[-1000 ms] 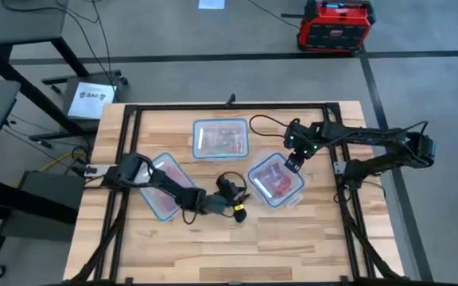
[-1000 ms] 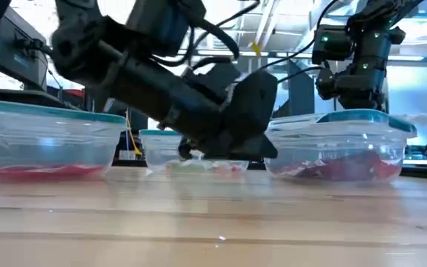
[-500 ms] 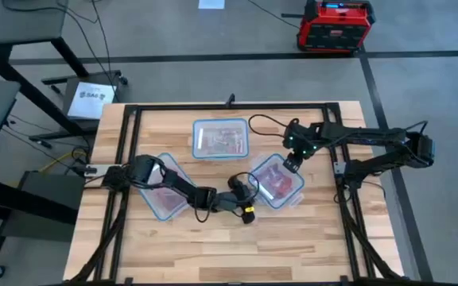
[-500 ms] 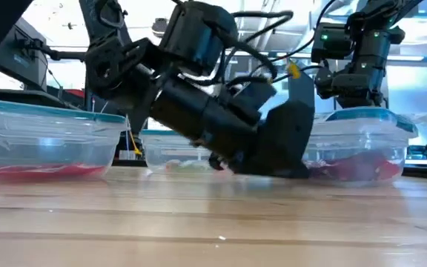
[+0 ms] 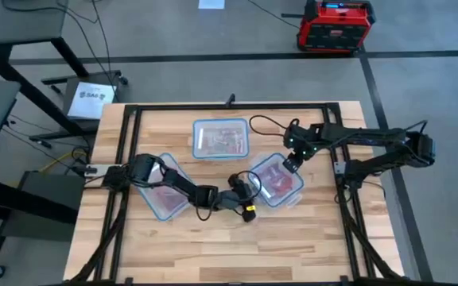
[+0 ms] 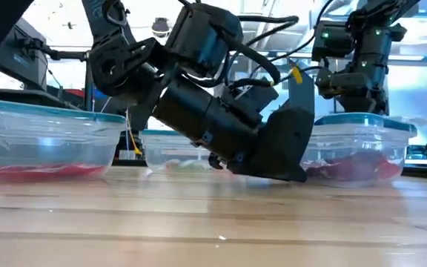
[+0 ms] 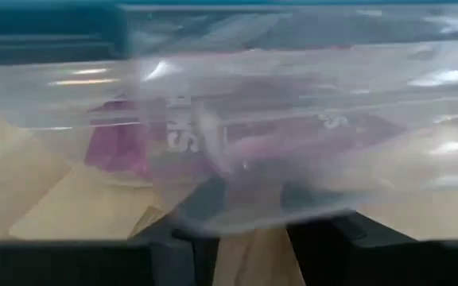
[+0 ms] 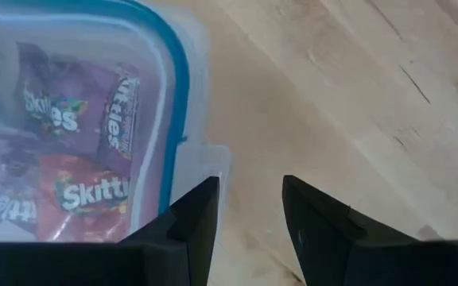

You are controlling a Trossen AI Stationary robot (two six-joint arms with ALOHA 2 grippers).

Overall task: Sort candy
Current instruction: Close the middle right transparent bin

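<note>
Three clear containers with bluish rims stand on the wooden table: a left one [image 5: 162, 189], a far middle one [image 5: 220, 138] and a right one [image 5: 277, 181]. Red and purple candy packets [image 8: 78, 195] lie in the right one, and more candy [image 5: 223, 141] lies in the far one. My left gripper [image 5: 243, 199] reaches low across the table, open, its fingertips at the right container's near-left wall [image 7: 237, 159], with candy [image 7: 133, 139] showing through it. My right gripper [image 8: 249, 214] hovers open over that container's far right corner [image 8: 207, 163]. My left gripper [image 6: 291, 159] comes slanting down from the table's left, its fingers [image 7: 173, 246] low by the tabletop and close against the right container's wall. I cannot tell whether they touch the wall or the table.
A black frame [image 5: 229, 107] runs round the table top. Bare wood [image 5: 237, 246] lies along the near side. A red and black box [image 5: 334, 25] stands on the floor beyond the far edge.
My left gripper has swung toward the table's right, from between the left and right containers up to the right container's near-left wall, and has tipped down toward the tabletop. The containers have stayed where they were.
</note>
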